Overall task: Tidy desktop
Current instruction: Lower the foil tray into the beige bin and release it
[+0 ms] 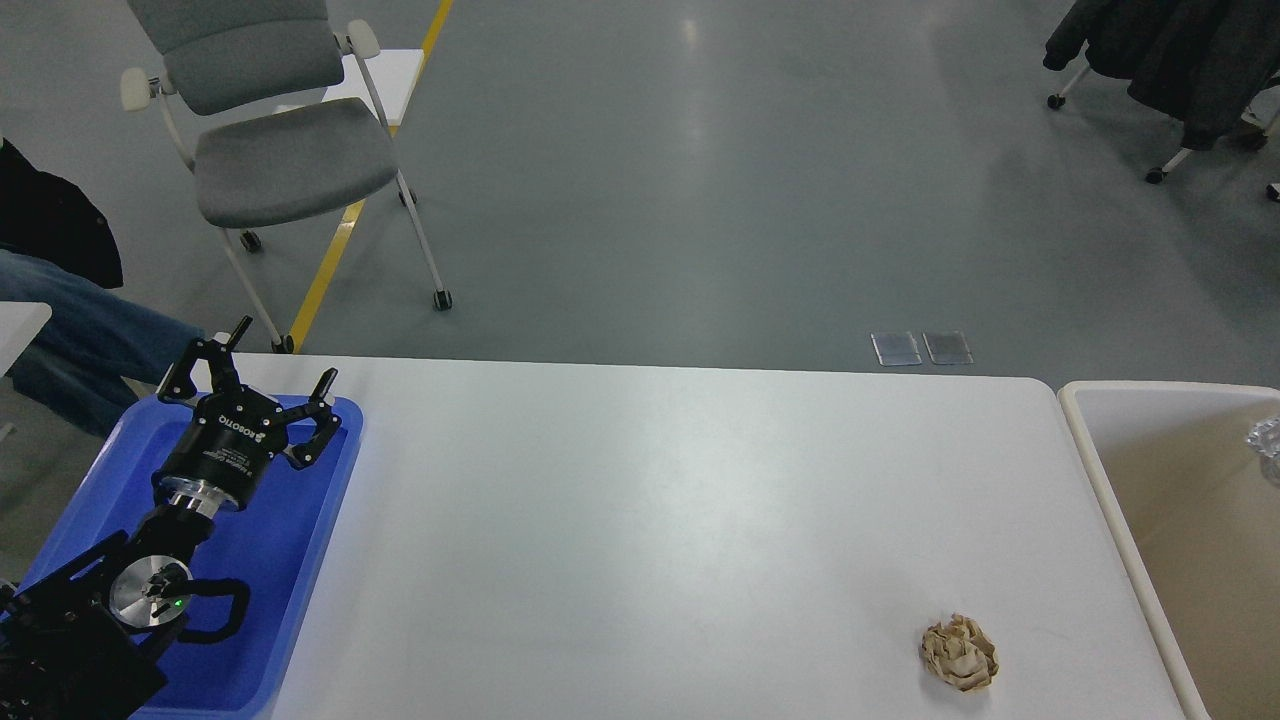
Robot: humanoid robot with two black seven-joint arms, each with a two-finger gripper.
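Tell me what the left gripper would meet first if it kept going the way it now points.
The left gripper, open, points up and away over the far end of the blue tray. Nothing on the desktop lies in that line. Beyond the edge only floor and, further off, the grey chair appear; depth is unclear.

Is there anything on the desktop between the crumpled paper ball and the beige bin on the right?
Nothing visible. The crumpled paper ball lies near the front right of the desktop, and only bare white surface separates it from the beige bin. The left hand is open over the blue tray.
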